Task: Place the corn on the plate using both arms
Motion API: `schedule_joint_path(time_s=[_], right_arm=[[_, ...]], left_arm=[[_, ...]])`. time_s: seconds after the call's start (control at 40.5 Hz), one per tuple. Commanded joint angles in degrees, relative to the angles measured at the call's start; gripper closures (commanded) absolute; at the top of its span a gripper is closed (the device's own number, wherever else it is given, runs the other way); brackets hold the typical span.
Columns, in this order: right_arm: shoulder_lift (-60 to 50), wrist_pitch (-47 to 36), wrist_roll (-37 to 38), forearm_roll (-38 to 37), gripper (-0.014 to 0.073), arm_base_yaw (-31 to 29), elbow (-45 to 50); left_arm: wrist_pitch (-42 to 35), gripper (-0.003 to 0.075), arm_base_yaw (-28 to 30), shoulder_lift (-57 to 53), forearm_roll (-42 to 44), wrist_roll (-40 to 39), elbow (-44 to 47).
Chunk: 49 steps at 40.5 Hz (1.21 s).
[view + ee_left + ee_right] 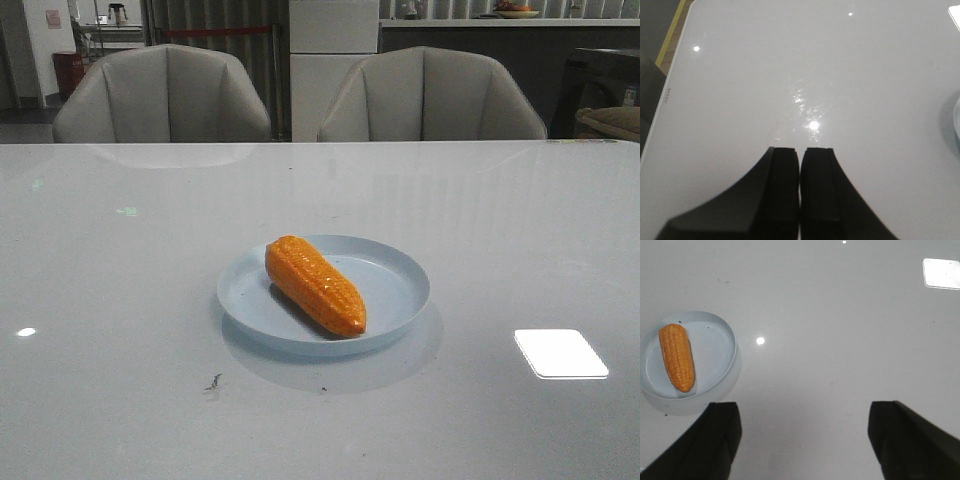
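On the white glossy table (120, 330), near its middle, the pale blue plate (400, 285) sits flat with the corn (314, 284) lying inside it. Corn rests on its side, diagonal across the plate's left half, blunt end toward the far side, tapered end toward the near rim. It lies wholly within the rim.

Left gripper (800, 150): fingers pressed together, only a thin seam between the black pads, nothing held. It hangs over bare table, with just a sliver of the plate's edge visible at the border of its wrist view.

Right gripper (805, 412): fingers spread wide apart, nothing between them. It is above open table, beside the plate and clear of it; plate and corn are both untouched.

Two grey chairs (165, 95) stand behind the table's far edge. A few dark specks (213, 382) mark the tabletop near the plate.
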Motion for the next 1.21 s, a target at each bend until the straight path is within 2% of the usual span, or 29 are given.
schedule_joint_path(time_s=[0.0,0.321,0.469,0.543,0.716,0.864,1.061,1.184], right_arm=[[-0.4,-3.7,-0.3,-0.1,-0.0031,-0.3,-1.3],[-0.4,-3.7,-0.3,-0.1,-0.0031,-0.3,-1.3],[-0.4,-3.7,-0.3,-0.1,-0.0031,-0.3,-1.3],[-0.4,-3.7,-0.3,-0.1,-0.0031,-0.3,-1.3],[-0.4,-3.7,-0.3,-0.1,-0.0031,-0.3,-1.3],[-0.4,-3.7,-0.3,-0.1,-0.0031,-0.3,-1.3],[-0.4,-3.7,-0.3,-0.1,-0.0031,-0.3,-1.3],[-0.4,-3.7,-0.3,-0.1,-0.0031,-0.3,-1.3]], left_arm=[[-3.9,0.0631,0.1,0.0,1.6,-0.6,-1.6],[-4.0,0.0631,0.1,0.0,1.6,-0.6,-1.6],[-8.5,0.0631,0.6,-1.4,-0.9,-0.5,-0.4],[-13.4,0.0631,1.9,-3.7,-3.1,1.2,1.6],[-32.9,0.0631,7.9,-11.8,-14.1,16.4,13.1],[-45.4,0.0631,11.7,-19.9,-20.7,16.8,25.8],[-61.7,0.0631,13.5,-32.8,-22.1,16.8,44.7],[-65.3,0.0631,16.3,-42.1,-23.1,16.8,53.1]])
